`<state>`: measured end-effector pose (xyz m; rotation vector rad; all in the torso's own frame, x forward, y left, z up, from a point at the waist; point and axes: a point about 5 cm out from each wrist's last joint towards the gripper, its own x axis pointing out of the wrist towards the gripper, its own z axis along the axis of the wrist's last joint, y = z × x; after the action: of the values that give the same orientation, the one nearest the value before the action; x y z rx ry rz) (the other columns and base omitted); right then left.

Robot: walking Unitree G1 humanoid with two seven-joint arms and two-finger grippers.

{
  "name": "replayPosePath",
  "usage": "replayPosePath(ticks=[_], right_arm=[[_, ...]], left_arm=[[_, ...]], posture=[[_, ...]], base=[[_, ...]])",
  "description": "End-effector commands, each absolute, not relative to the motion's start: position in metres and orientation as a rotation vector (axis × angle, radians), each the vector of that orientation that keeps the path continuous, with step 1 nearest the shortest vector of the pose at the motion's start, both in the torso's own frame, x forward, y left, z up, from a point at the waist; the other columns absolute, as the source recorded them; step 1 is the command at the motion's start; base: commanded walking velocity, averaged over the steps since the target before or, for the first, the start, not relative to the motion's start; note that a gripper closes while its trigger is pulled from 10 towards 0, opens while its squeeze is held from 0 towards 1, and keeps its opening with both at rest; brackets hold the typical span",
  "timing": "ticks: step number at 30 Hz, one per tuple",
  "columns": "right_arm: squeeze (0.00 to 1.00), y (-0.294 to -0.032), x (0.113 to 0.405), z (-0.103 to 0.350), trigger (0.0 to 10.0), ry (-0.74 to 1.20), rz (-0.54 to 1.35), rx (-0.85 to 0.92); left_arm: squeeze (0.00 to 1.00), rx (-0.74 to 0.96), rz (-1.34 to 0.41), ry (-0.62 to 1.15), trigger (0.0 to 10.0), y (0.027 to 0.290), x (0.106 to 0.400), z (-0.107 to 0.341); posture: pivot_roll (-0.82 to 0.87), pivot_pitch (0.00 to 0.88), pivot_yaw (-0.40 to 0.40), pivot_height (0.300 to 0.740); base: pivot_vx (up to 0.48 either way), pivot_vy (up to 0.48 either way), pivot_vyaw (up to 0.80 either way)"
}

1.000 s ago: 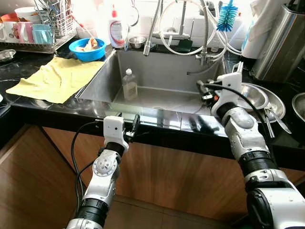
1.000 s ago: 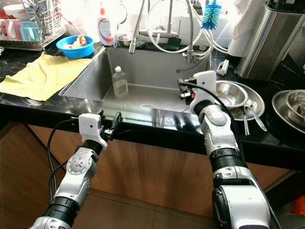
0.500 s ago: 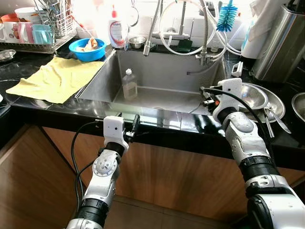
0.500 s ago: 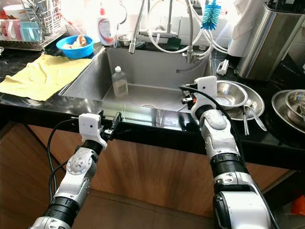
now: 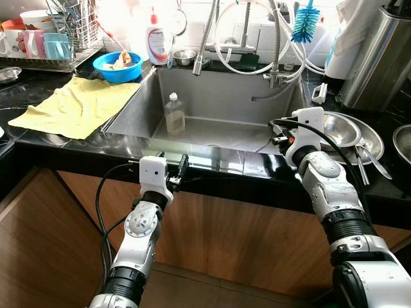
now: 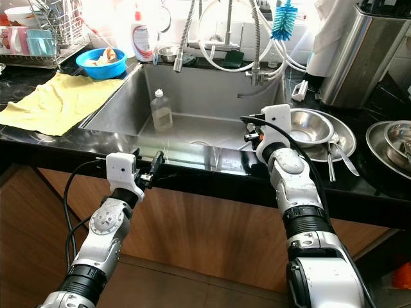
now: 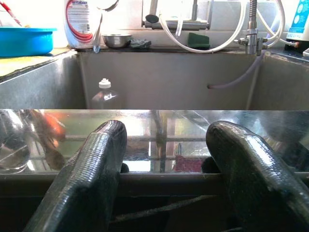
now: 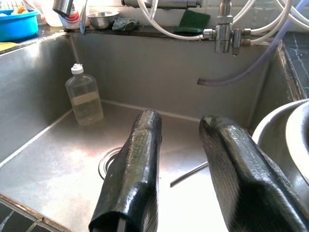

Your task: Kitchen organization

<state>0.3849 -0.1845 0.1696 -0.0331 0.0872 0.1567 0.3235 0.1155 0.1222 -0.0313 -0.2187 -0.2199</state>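
Observation:
A clear plastic bottle (image 5: 174, 114) stands upright at the back left of the steel sink (image 5: 218, 96). My right gripper (image 5: 277, 130) hovers over the sink's front right corner, open and empty; beyond its fingertips (image 8: 147, 118) lie the bottle (image 8: 86, 99) and a thin metal utensil (image 8: 190, 173) on the sink floor. My left gripper (image 5: 182, 168) is held low against the counter's front edge, open, with nothing between its fingers (image 7: 104, 145). A steel bowl (image 5: 340, 128) sits on the counter just right of my right wrist.
A yellow cloth (image 5: 77, 106) lies left of the sink, with a blue bowl (image 5: 117, 66) and dish rack (image 5: 58, 32) behind it. A detergent bottle (image 5: 157, 38), hanging faucet hoses (image 5: 200, 61) and blue brush (image 5: 305, 22) line the back. Spoons (image 5: 376, 160) and a steel canister (image 5: 376, 58) stand right.
My right gripper has moved down a little over the sink's front right corner. The left arm has not moved.

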Motion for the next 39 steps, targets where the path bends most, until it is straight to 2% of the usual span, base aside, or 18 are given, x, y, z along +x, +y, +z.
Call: replayPosePath(ticks=[1,23,31,39], right_arm=[[0.00,-0.187,0.384,0.169,10.0,0.102,0.145,-0.020],[0.00,-0.216,0.385,0.184,10.0,0.076,0.015,0.006],[0.00,-0.212,0.385,0.187,10.0,0.049,0.026,-0.002],[0.00,-0.189,0.377,0.201,10.0,-0.112,0.088,-0.034]], left_arm=[[0.00,-0.014,-0.238,-0.201,10.0,0.116,0.323,0.120],[0.00,-0.017,-0.246,-0.198,10.0,0.115,0.322,0.120],[0.00,-0.014,-0.245,-0.195,10.0,0.115,0.322,0.120],[0.00,-0.012,-0.242,-0.198,10.0,0.115,0.322,0.119]], posture=[[-0.12,0.000,0.033,0.740],[-0.12,0.000,0.036,0.740],[-0.11,0.000,0.037,0.740],[-0.12,0.000,0.038,0.740]], base=[[0.000,0.000,0.00],[0.000,0.000,0.00],[0.000,0.000,0.00],[0.000,0.000,0.00]])
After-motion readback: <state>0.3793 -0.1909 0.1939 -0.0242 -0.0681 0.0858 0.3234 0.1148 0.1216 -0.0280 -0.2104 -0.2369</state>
